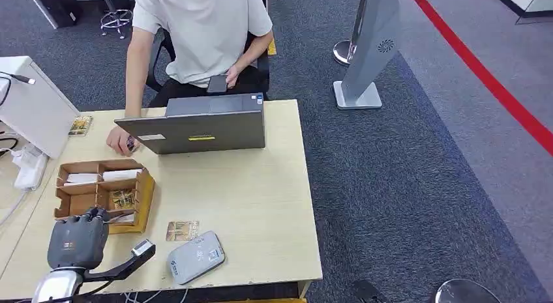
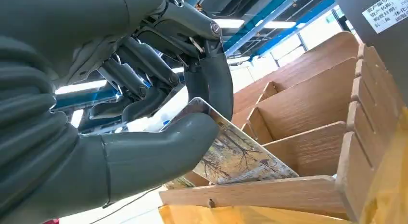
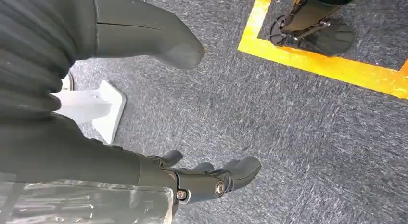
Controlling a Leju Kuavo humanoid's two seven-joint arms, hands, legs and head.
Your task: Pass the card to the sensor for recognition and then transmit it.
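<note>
1. At the near left corner of the surface (image 1: 261, 186), the left hand (image 1: 78, 241) sits over the near end of the box (image 1: 72, 169), a cardboard tray with several compartments.
2. From the head view the hand hides what its fingers do; the left wrist view shows the thumb (image 2: 159, 151) and a finger (image 2: 211, 84) pinching a card (image 2: 235, 156) printed with trees, its lower edge down in a compartment of the box (image 2: 308, 113).
3. More cards stand in the box; one with a gold pattern (image 1: 122, 199) shows just beside the hand.
4. Another card (image 1: 182, 230) lies flat on the surface, just beside the grey sensor (image 1: 195, 256) near the front edge.
5. On the far side a person (image 1: 195, 36) sits behind a laptop (image 1: 202, 127), one hand (image 1: 120, 141) on the surface at the laptop's left end, the other holding a phone (image 1: 218, 83).
6. The right wrist view shows the right hand (image 3: 192, 176) over grey carpet (image 3: 288, 127), fingers loosely apart and holding nothing, with a yellow floor line (image 3: 327, 65) nearby.
7. A white base (image 3: 108, 111) rests on the carpet near that hand.
</note>
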